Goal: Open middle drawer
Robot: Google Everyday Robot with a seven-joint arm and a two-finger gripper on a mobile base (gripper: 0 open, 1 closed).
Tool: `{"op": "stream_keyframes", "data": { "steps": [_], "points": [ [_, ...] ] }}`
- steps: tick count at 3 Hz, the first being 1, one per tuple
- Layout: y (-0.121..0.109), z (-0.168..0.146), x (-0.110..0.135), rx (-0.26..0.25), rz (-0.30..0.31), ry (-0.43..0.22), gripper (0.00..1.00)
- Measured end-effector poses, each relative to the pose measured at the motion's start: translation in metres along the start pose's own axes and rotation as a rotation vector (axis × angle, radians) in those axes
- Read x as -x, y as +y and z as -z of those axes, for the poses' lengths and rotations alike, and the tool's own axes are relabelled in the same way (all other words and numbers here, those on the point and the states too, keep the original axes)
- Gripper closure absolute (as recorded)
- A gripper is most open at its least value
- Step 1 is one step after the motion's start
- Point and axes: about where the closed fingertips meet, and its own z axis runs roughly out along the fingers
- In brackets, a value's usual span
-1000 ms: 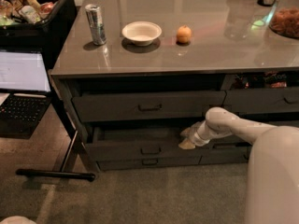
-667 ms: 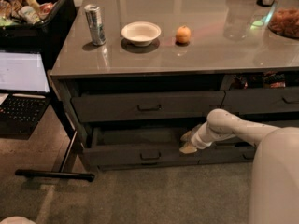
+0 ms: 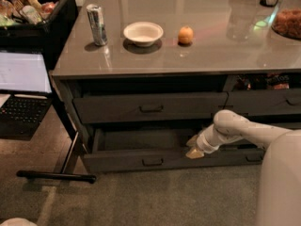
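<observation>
End effector (image 3: 194, 147): set at the upper edge of the middle drawer's front, right of the handle (image 3: 153, 162); open.
Middle drawer (image 3: 117, 161): pulled out beneath the upper drawer (image 3: 117, 108), grey interior exposed.
Desk (image 3: 202, 55): can (image 3: 97, 25), bowl (image 3: 143, 33) and orange (image 3: 186, 35) stand, apart.

Gripper (image 3: 194, 147) at front rim of middle drawer (image 3: 122, 160), free interior leftward
</observation>
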Motion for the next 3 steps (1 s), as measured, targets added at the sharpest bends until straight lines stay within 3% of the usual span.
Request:
{"op": "stream_keyframes", "data": {
  "steps": [1, 2, 3],
  "points": [
    [0.009, 0.025, -0.01, 0.054, 0.002, 0.047, 0.11],
    [0.016, 0.055, -0.005, 0.116, 0.034, 0.079, 0.0],
    [0.009, 0.068, 0.006, 0.108, 0.04, 0.085, 0.0]
  ]
}}
